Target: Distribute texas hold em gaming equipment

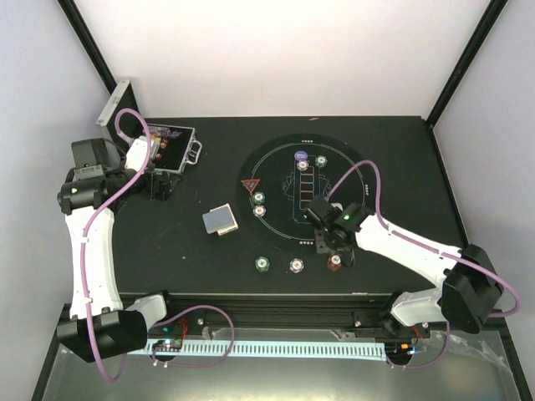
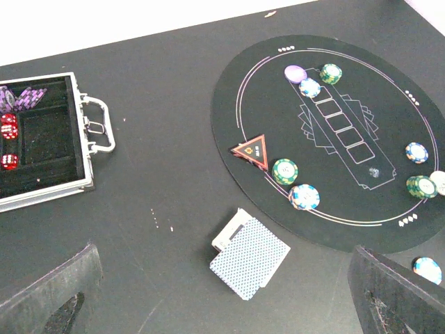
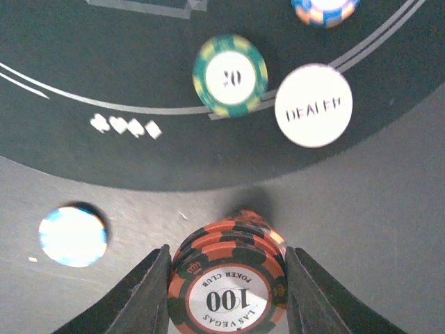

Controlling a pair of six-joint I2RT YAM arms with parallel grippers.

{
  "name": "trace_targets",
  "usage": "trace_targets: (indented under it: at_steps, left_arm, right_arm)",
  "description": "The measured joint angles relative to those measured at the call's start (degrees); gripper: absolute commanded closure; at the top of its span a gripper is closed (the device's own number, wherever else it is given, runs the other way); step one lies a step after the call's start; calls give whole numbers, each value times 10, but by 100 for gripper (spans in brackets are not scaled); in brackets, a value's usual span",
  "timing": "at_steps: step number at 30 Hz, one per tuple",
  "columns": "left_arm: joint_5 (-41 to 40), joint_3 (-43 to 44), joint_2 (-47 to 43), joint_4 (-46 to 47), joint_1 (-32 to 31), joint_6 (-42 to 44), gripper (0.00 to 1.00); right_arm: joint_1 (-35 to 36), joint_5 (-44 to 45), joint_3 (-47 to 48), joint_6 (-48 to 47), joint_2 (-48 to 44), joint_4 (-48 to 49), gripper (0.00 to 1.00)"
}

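Observation:
My right gripper [image 3: 228, 292] is shut on a leaning stack of brown-red poker chips [image 3: 228, 268] marked 100, on the bare table just outside the round mat [image 3: 139, 160]; the stack also shows in the top view [image 1: 335, 260]. A green chip [image 3: 230, 75], a white DEALER button [image 3: 313, 105] and a blue chip [image 3: 72, 236] lie nearby. The card deck [image 2: 249, 256], grey-blue back up, lies left of the mat [image 1: 220, 220]. My left gripper [image 2: 222, 306] is open and empty, held by the silver case. More chips lie on the mat: green [image 2: 285, 171] and blue-white [image 2: 304, 197].
The open silver case [image 2: 42, 139] with red dice and purple chips stands at the far left [image 1: 171, 144]. A red triangular marker [image 2: 252, 152] lies on the mat's left edge. More chips [image 2: 309, 88] sit at the mat's far side and others [image 2: 421, 186] at its near side.

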Motion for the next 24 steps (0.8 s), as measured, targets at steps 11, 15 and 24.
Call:
trace_targets:
  at_steps: [11, 15, 24]
  left_arm:
    - [0, 0, -1, 0, 0, 0, 1]
    - [-1, 0, -3, 0, 0, 0, 1]
    - [-2, 0, -3, -1, 0, 0, 1]
  right_arm:
    - [0, 19, 222, -46, 140, -19, 83]
    - [-3, 20, 327, -75, 253, -19, 83]
    - [-27, 8, 517, -118, 457, -16, 83]
